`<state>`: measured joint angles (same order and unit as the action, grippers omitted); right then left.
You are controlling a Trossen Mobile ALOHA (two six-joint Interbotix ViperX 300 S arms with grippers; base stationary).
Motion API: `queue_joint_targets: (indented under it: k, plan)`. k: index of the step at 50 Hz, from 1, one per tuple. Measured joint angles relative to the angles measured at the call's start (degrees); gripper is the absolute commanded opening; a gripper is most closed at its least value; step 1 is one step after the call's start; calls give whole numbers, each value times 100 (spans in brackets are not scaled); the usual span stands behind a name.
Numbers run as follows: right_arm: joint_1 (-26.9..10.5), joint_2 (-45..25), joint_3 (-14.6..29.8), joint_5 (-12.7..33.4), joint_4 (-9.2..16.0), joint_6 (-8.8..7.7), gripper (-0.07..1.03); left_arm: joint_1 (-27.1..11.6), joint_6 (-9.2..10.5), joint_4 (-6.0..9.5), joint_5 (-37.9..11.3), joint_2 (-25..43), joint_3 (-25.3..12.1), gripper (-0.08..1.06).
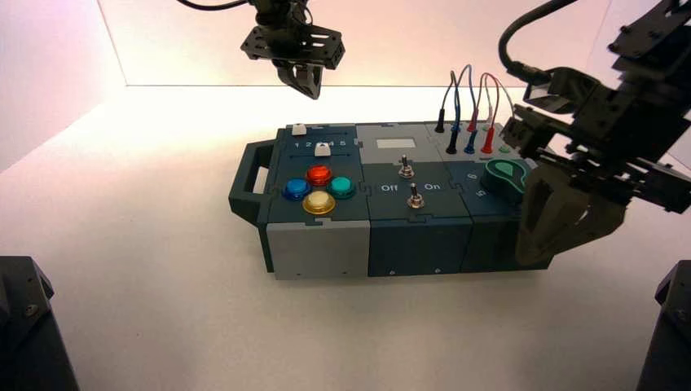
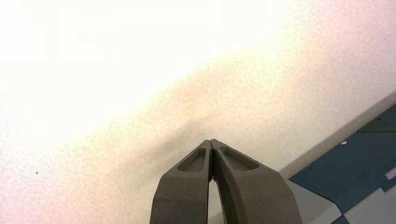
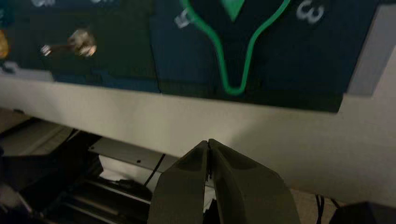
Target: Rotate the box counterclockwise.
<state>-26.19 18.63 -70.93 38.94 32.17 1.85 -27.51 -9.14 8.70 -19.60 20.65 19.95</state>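
1. Object: the box (image 1: pixel 417 247) lies across the middle of the high view, long side facing the bottom of the frame. Its left handle (image 1: pixel 238 187) is left of centre; the light-grey corner block (image 1: pixel 318 251) is at its lower left.
2. Left gripper (image 1: pixel 311 93): upper part of the frame, beyond the box's far edge near the left end. Fingers (image 2: pixel 184 186) closed, nothing between them; tips apart from the box.
3. Right gripper (image 1: pixel 530 254): right of the frame, at the near side of the box's right end, below the green knob (image 1: pixel 507 177). Fingers closed and empty. Contact with the front wall: cannot tell.
4. Step in hand (judged): setting my two closed tips on opposite long sides, near opposite ends, to turn the box as a couple.
5. Method: lower the left tip behind the far wall and draw it toward the bottom of the frame; push the right tip toward the top. Equal, slow strokes should give counterclockwise spin with little slide.
6. Keep both tips low on the walls, following the arc as the box turns.
7. Risks: a high right tip could catch the knob; a stray left tip could ride over the rim. Keep clear of the wires (image 1: pixel 457 102). Pushing with one arm alone would likely shift the box more than turn it.
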Motion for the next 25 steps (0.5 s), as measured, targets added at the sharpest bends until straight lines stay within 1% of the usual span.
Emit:
queue_joint_targets:
  k: [10,25]
  plan:
    - [0,-62,149,-105,-18,0,-2,-9,0,0,-18,158,-62,-3]
    - [9,-105,378,-149,-35,0,-2,-114,0,18,-272,422,-62,-3]
